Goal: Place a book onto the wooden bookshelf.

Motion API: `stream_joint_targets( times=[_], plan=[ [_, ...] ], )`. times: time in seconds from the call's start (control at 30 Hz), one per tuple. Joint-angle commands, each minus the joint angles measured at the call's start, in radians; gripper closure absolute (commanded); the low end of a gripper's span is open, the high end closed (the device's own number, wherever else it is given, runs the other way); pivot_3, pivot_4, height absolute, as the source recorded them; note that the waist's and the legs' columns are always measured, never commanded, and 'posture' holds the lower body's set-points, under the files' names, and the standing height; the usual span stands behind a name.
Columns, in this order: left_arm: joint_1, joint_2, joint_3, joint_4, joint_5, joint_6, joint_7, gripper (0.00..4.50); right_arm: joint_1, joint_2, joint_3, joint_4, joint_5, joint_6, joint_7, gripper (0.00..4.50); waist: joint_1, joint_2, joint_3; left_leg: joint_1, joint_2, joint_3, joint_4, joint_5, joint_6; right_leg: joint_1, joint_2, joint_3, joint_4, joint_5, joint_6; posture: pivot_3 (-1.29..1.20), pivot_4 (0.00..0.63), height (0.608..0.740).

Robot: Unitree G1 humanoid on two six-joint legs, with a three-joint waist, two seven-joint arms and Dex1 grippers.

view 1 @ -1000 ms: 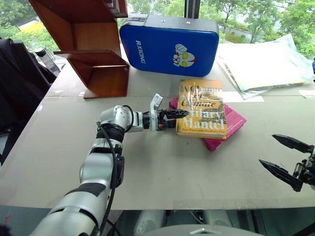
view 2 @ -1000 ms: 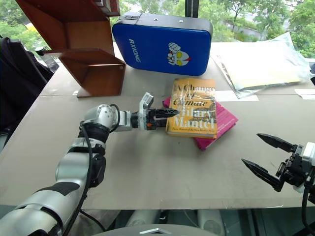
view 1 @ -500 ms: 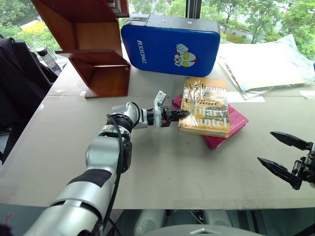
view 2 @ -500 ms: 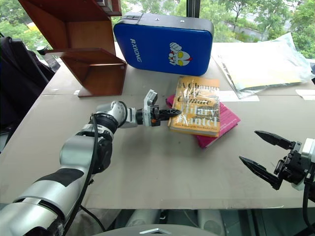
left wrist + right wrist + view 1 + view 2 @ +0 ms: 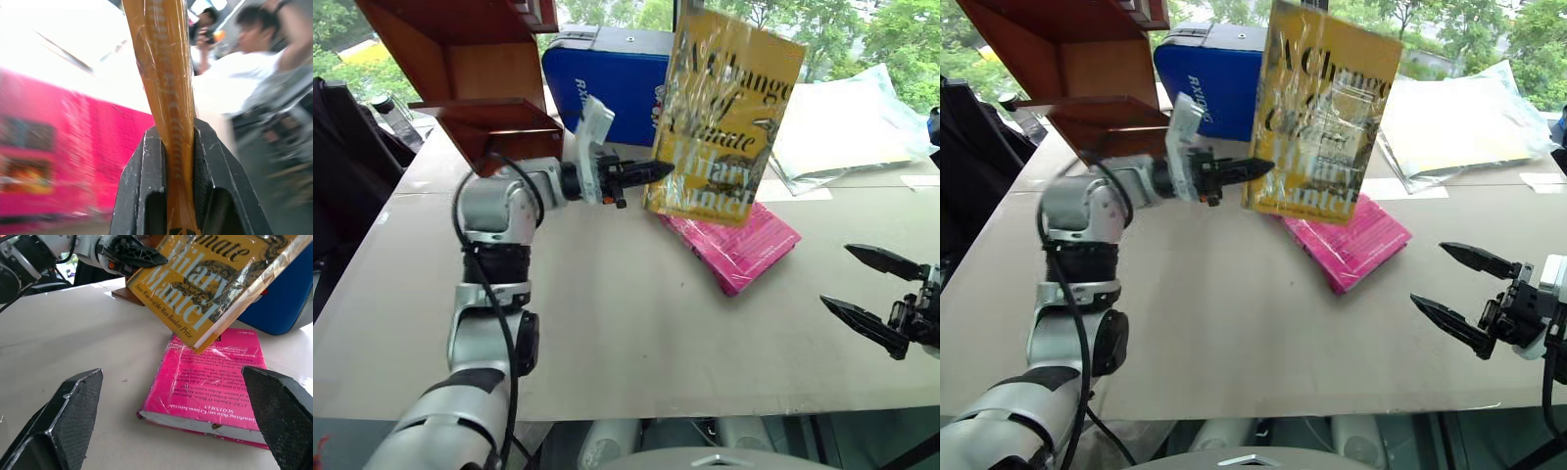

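book (image 5: 729, 117) above table (image 5: 607, 323), right of bookshelf (image 5: 480, 88)

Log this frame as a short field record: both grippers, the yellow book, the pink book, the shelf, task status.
left gripper: shut on the book's edge, pointing sideways
book: yellow, lifted off the table, cover facing the camera
pink book: flat on the table, uncovered
right gripper: open, holding nothing, low over the table's near right edge
wooden bookshelf: far left on the table, no book in it
blue case: behind the lifted book
status: book picked up, not yet shelved
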Motion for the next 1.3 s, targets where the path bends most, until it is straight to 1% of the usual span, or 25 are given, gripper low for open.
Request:
stream_joint_targets(
  times=[0.03, 0.07, 0.13, 0.17, 0.3, 0.43, 0.53, 0.67, 0.83, 1.07, 1.2, 1.3],
  plan=[
    [-0.012, 0.109, -0.047, -0.207, 0.174, -0.370, 0.043, 4.41, -0.085, -0.009, 0.009, 0.021, 0.052, 0.019, -0.012, 0.00, 0.004, 0.000, 0.000, 0.000, 0.000, 0.000, 0.000, 0.000, 0.000, 0.000, 0.000, 0.000, 0.000, 0.000, 0.000, 0.00, 0.150, 0.740],
    [-0.015, 0.177, -0.086, -0.217, 0.278, -0.504, 0.056, 4.41, -0.121, -0.011, 0.018, 0.032, 0.065, 0.030, -0.017, 0.00, 0.003, -0.001, 0.000, 0.000, 0.000, 0.001, 0.000, 0.000, 0.000, 0.000, 0.000, 0.000, 0.000, 0.000, 0.000, 0.00, 0.150, 0.740],
    [-0.046, 0.339, -0.169, -0.178, 0.528, -0.757, 0.128, 4.41, -0.200, -0.011, 0.035, 0.058, 0.096, 0.057, -0.035, 0.00, 0.004, -0.002, 0.001, 0.002, 0.000, 0.004, -0.001, 0.000, 0.001, 0.000, 0.000, 0.000, 0.000, 0.000, -0.001, 0.00, 0.150, 0.740],
    [-0.070, 0.380, -0.178, -0.151, 0.593, -0.815, 0.169, 4.41, -0.232, -0.010, 0.042, 0.070, 0.108, 0.068, -0.042, 0.00, 0.004, -0.001, 0.001, 0.003, 0.001, 0.005, -0.001, -0.001, 0.002, 0.000, 0.001, 0.001, 0.000, 0.001, -0.001, 0.00, 0.150, 0.740],
    [-0.139, 0.522, -0.154, -0.051, 0.736, -0.931, 0.284, 4.41, -0.378, -0.003, 0.084, 0.124, 0.150, 0.115, -0.064, 0.00, 0.012, -0.003, 0.003, 0.002, 0.000, 0.005, -0.002, -0.002, 0.005, 0.000, 0.001, 0.000, -0.001, 0.001, -0.001, 0.00, 0.150, 0.740],
    [-0.114, 0.697, -0.134, 0.092, 0.837, -1.021, 0.336, 4.41, -0.518, -0.008, 0.138, 0.165, 0.193, 0.184, -0.072, 0.00, 0.003, -0.003, 0.004, 0.002, 0.000, 0.006, -0.002, -0.002, 0.005, -0.001, 0.002, 0.000, -0.002, 0.001, -0.001, 0.00, 0.150, 0.740],
    [-0.108, 0.763, -0.134, 0.171, 0.872, -1.052, 0.374, 4.41, -0.601, 0.005, 0.164, 0.168, 0.234, 0.233, -0.098, 0.00, -0.003, -0.003, 0.004, 0.001, 0.000, 0.005, -0.004, -0.002, 0.005, -0.003, 0.003, -0.001, -0.001, 0.001, -0.001, 0.00, 0.150, 0.740],
    [-0.098, 0.803, -0.130, 0.223, 0.906, -1.049, 0.403, 4.41, -0.693, 0.026, 0.179, 0.152, 0.386, 0.347, -0.163, 0.00, -0.003, -0.004, 0.004, -0.002, 0.000, 0.003, -0.003, -0.002, 0.005, -0.003, 0.004, -0.005, -0.001, 0.001, -0.001, 0.00, 0.150, 0.740],
    [-0.096, 0.815, -0.145, 0.266, 0.938, -1.047, 0.415, 4.41, -0.758, 0.046, 0.185, 0.147, 0.451, 0.406, -0.251, 0.00, -0.003, -0.004, 0.005, -0.003, -0.001, 0.001, -0.001, -0.002, 0.005, -0.003, 0.003, -0.007, 0.000, 0.001, 0.000, 0.00, 0.150, 0.740],
    [-0.150, 0.788, -0.189, 0.426, 0.962, -1.105, 0.426, 4.41, -0.755, 0.045, 0.183, 0.135, 0.401, 0.414, -0.314, 0.00, -0.008, -0.004, 0.005, -0.002, -0.001, 0.001, 0.000, -0.002, 0.005, -0.006, 0.003, -0.006, 0.007, 0.001, 0.000, 0.00, 0.150, 0.740],
    [-0.179, 0.751, -0.206, 0.503, 0.926, -1.112, 0.385, 4.41, -0.757, 0.039, 0.186, 0.127, 0.361, 0.409, -0.338, 0.00, -0.013, -0.004, 0.005, -0.001, -0.001, 0.003, 0.001, -0.002, 0.005, -0.006, 0.004, -0.005, 0.012, 0.001, 0.000, 0.00, 0.150, 0.740],
    [-0.185, 0.741, -0.227, 0.530, 0.936, -1.104, 0.342, 4.41, -0.762, 0.034, 0.192, 0.119, 0.323, 0.413, -0.374, 0.00, -0.014, -0.004, 0.005, 0.000, -0.001, 0.003, 0.002, -0.002, 0.005, -0.006, 0.005, -0.004, 0.014, 0.001, 0.000, 0.00, 0.150, 0.740]
  ],
)
